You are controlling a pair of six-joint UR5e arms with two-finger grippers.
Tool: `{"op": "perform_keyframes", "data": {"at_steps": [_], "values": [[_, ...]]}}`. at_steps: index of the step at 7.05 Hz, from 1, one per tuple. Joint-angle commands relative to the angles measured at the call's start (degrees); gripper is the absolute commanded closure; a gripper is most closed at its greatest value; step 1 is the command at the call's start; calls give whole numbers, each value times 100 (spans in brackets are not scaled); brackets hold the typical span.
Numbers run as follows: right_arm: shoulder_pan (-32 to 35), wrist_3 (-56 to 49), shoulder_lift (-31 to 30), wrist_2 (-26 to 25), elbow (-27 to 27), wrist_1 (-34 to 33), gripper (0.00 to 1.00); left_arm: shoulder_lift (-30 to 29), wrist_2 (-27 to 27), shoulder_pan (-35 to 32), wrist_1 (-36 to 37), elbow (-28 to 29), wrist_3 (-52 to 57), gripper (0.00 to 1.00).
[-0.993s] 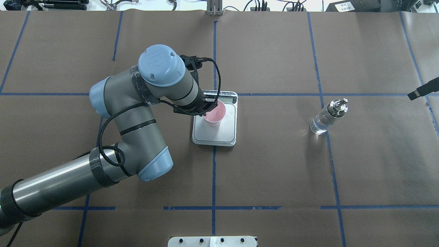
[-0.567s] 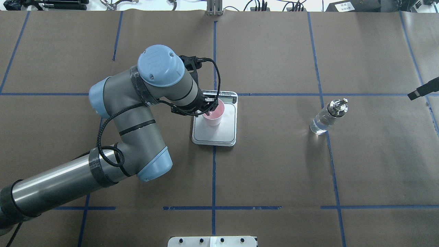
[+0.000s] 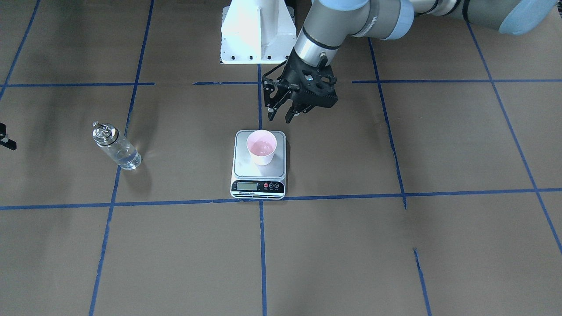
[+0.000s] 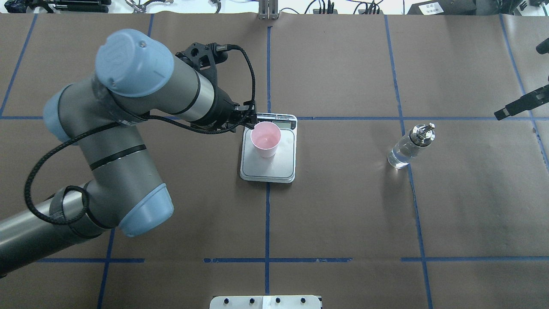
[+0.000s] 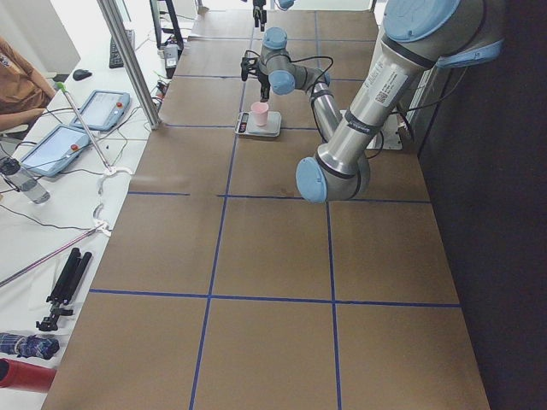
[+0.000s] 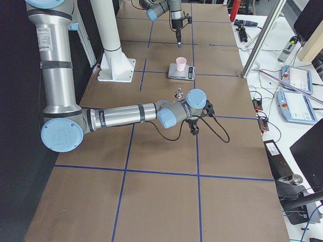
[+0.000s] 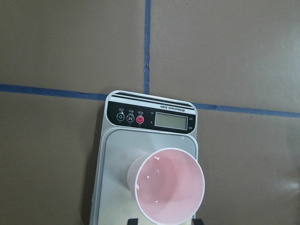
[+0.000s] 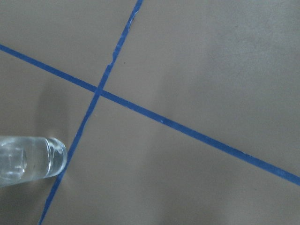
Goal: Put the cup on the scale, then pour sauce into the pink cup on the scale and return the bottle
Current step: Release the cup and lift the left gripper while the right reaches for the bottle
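the table [image 4: 343,206], covered in brown paper with blue tape lines, is carrying everything. the left arm [image 4: 141,90] is reaching over it from the robot's side, and the right arm [image 6: 121,115] is stretching low along its right end. the left gripper [image 3: 281,117] is hovering above the scale's [image 3: 246,164] robot-side edge with fingers apart, holding nothing and clear of the cup. the right gripper [image 6: 194,128] is hanging near the bottle with its fingers wide apart. the scale is lying flat at the middle. the bottle [image 3: 118,151] is standing on a blue line, well apart from the scale, with clear sauce [image 3: 125,158] inside. the pink cup [image 3: 262,149] is standing upright on the platform, away from the display.
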Motion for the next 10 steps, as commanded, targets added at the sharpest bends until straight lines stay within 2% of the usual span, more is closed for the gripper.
{"op": "perform_keyframes", "data": {"at_steps": [1, 2, 5, 6, 8, 9, 10], "values": [[-836, 2704, -598, -1443, 132, 3192, 0, 140, 3, -131, -8, -269, -33, 50], [-1320, 3126, -881, -1949, 141, 4288, 0, 166, 3, -192, -8, -269, -33, 50], [-1947, 3296, -1296, -2007, 518, 4458, 0, 184, 12, -210, -52, -252, -42, 50], [-2376, 3793, -1349, -2442, 728, 4458, 0, 184, 12, -210, -43, -252, -42, 50], [-3903, 3992, -1471, -4345, 1028, 4458, 0, 192, 12, -219, -43, -243, -42, 50], [-4623, 3992, -1490, -5459, 1046, 4440, 0, 218, 3, -236, -52, -243, -33, 50], [-5544, 4009, -1490, -7271, 1046, 4231, 0, 254, 3, -237, -52, -234, -25, 50]]}}
